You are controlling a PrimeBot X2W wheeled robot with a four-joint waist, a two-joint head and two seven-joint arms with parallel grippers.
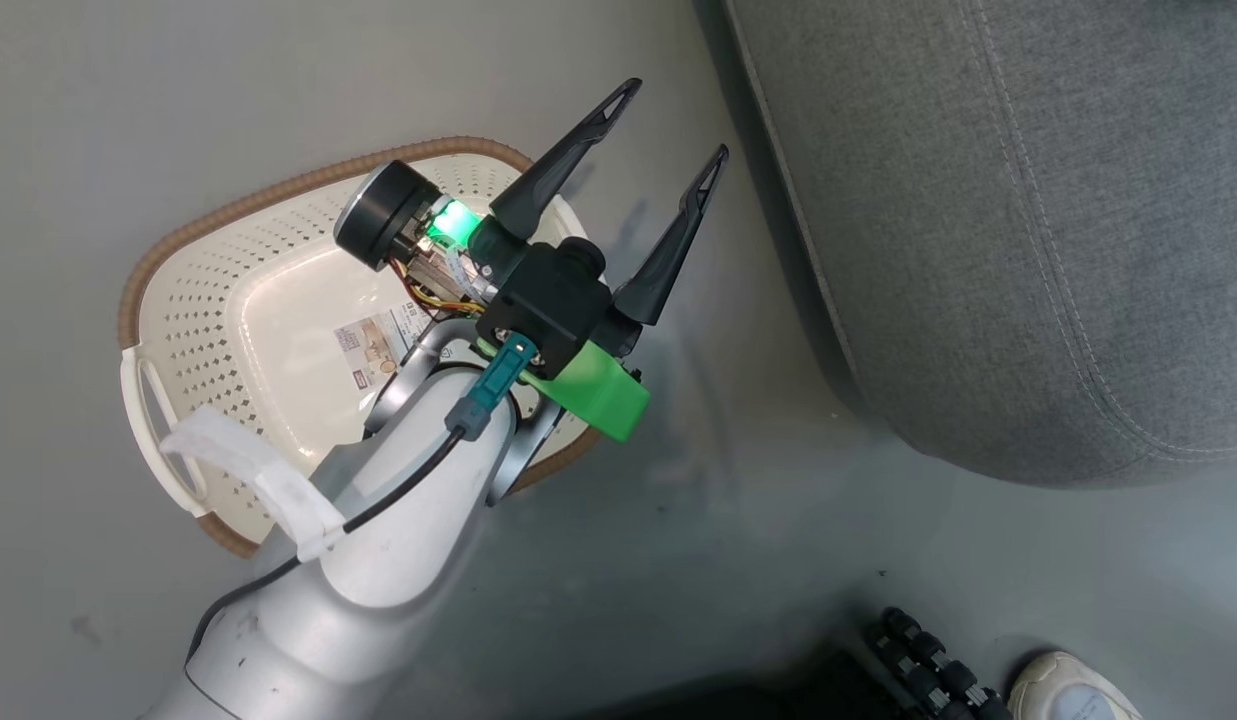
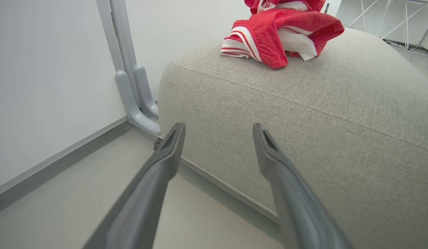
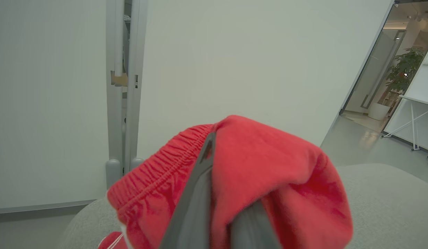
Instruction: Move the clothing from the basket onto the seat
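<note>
1. Left gripper (image 1: 678,118) (image 2: 219,126): two long, dark, tapered fingers spread wide with nothing between them, poised over the floor between the basket and the seat.
2. Right gripper (image 3: 214,162): fingers pinched together on the shorts (image 3: 269,173), a plain red soft knit. The gathered elastic waistband sticks out to the left, and the bundle is held above the seat.
3. Jersey (image 2: 269,38): crumpled red fabric with white stripes, lying in a heap on top of the seat.
4. Basket (image 1: 198,330): cream perforated plastic with a brown woven-look rim and a white loop handle. A printed label (image 1: 378,345) lies on its smooth base, and it stands on the glossy grey floor (image 1: 738,540) near the seat.
5. Seat (image 1: 1028,250) (image 2: 303,121) (image 3: 380,193): large cushion of coarse grey weave, with rounded edges and a stitched seam.
</note>
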